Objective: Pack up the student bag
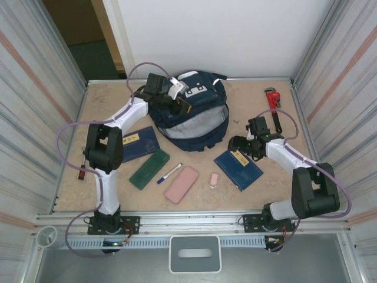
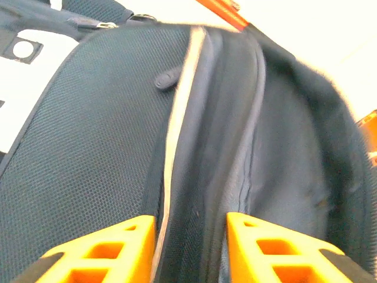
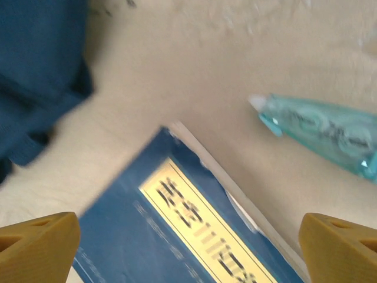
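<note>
The student bag point(image 1: 197, 118), a navy backpack with white stripes, lies at the back middle of the table. My left gripper point(image 1: 178, 99) is on its top. In the left wrist view the orange fingers point(image 2: 121, 247) stand apart, open, over a zip seam of the bag point(image 2: 88, 147), with fabric showing in the gap. My right gripper point(image 1: 237, 143) hovers wide open over the corner of a dark-blue book point(image 1: 238, 168) with a yellow label point(image 3: 206, 230). Nothing lies between its fingertips point(image 3: 38, 242). A corner of the bag point(image 3: 35, 65) shows at the upper left there.
A teal correction-tape pen point(image 3: 321, 132) lies beside the book. On the table are a second blue book point(image 1: 138, 143), a green case point(image 1: 149, 168), a pen point(image 1: 169, 173), a pink case point(image 1: 181, 184), an eraser point(image 1: 214, 179) and a red wrench point(image 1: 272, 98). Striped curtains enclose the sides.
</note>
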Robot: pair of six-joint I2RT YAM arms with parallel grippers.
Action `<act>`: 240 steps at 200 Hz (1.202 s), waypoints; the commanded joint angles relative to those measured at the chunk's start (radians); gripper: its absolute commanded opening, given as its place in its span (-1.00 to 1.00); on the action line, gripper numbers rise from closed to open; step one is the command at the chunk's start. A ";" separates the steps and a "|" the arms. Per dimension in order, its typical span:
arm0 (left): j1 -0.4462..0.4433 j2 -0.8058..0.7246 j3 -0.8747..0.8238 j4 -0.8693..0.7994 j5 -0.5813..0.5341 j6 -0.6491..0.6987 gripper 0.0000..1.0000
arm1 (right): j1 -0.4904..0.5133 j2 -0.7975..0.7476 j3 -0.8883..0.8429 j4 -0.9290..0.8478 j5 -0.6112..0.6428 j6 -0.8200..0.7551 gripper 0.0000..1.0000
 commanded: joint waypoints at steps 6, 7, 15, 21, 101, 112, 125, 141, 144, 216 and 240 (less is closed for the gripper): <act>-0.065 -0.140 -0.104 0.087 -0.147 -0.057 0.25 | 0.034 -0.078 -0.012 -0.090 0.040 0.010 0.89; -0.069 -0.148 -0.115 0.094 -0.154 -0.060 0.27 | 0.039 -0.081 -0.012 -0.093 0.043 0.010 0.88; -0.093 -0.206 -0.192 0.151 -0.202 -0.082 0.40 | 0.088 -0.102 -0.011 -0.106 0.084 0.006 0.85; -0.111 -0.246 -0.244 0.191 -0.228 -0.095 0.46 | 0.126 -0.115 -0.011 -0.105 0.097 0.002 0.82; -0.202 -0.491 -0.643 0.390 -0.419 -0.314 0.57 | 0.110 0.158 0.040 0.125 -0.275 0.095 0.08; -0.213 -0.503 -0.670 0.389 -0.416 -0.335 0.57 | 0.075 0.191 0.047 0.137 -0.300 0.100 0.02; -0.231 -0.513 -0.700 0.394 -0.427 -0.360 0.57 | 0.031 0.225 0.058 0.147 -0.317 0.108 -0.03; -0.258 -0.518 -0.728 0.397 -0.430 -0.383 0.57 | -0.020 0.267 0.076 0.159 -0.336 0.111 -0.10; -0.264 -0.518 -0.730 0.397 -0.429 -0.386 0.57 | -0.028 0.274 0.080 0.162 -0.338 0.113 -0.11; -0.403 -0.431 -0.680 0.362 -0.439 -0.479 0.57 | -0.105 0.176 0.155 0.159 -0.488 0.133 0.06; -0.441 -0.343 -0.600 0.343 -0.395 -0.564 0.57 | -0.123 0.040 0.089 0.008 -0.246 0.078 0.37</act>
